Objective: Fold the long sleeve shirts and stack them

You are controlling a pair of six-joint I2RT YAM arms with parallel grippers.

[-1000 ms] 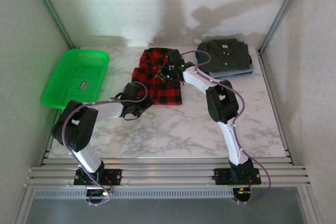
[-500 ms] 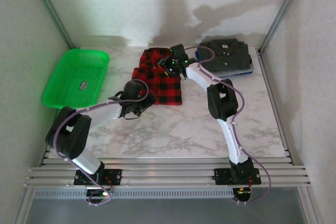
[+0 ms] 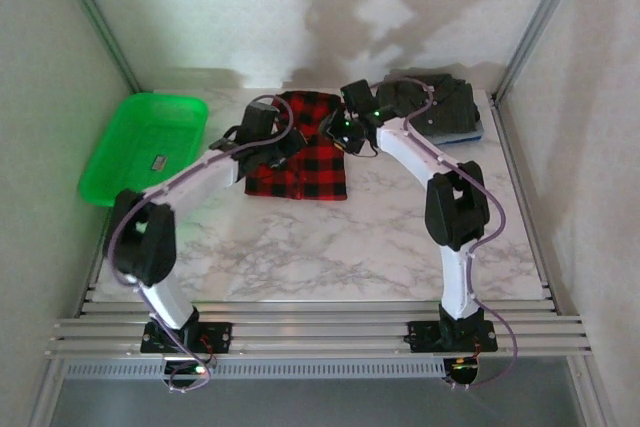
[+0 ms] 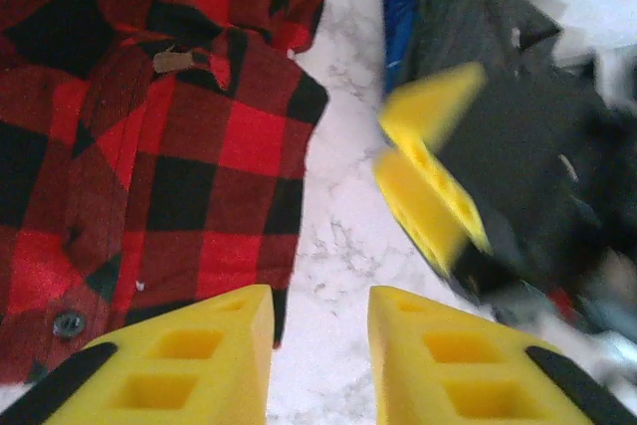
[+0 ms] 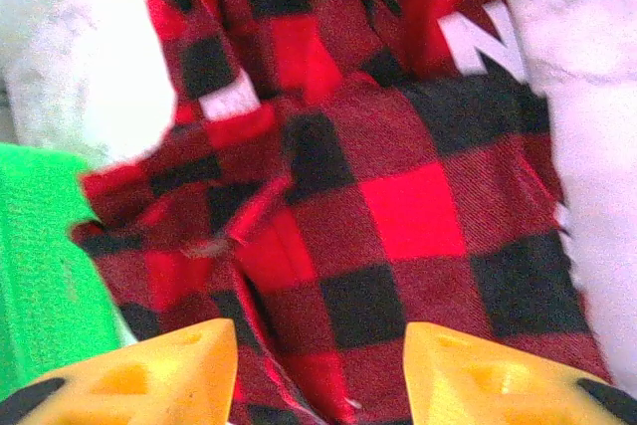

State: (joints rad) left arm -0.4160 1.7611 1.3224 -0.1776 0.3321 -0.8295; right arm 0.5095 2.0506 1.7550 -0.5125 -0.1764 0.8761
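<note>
I see the plaid shirt [image 3: 300,157] lying mid-table, between the basket [image 3: 150,99] and the grey shirt [image 3: 460,107]. My left gripper [image 4: 320,345] and right gripper [image 5: 318,370] hang over it, fingers spread and empty. The right one crowds the left's path.

The red-and-black buffalo-plaid flannel shirt [image 3: 300,152] lies flat on the white marble table [image 3: 380,237], toward the back, in the middle. Its upper part is rumpled and shows white lettering [image 5: 478,37] and a white neck label [image 5: 231,97]. To its right, apart from it, the folded dark grey-olive collared shirt [image 3: 455,107] rests on a blue garment [image 3: 474,135]
</note>
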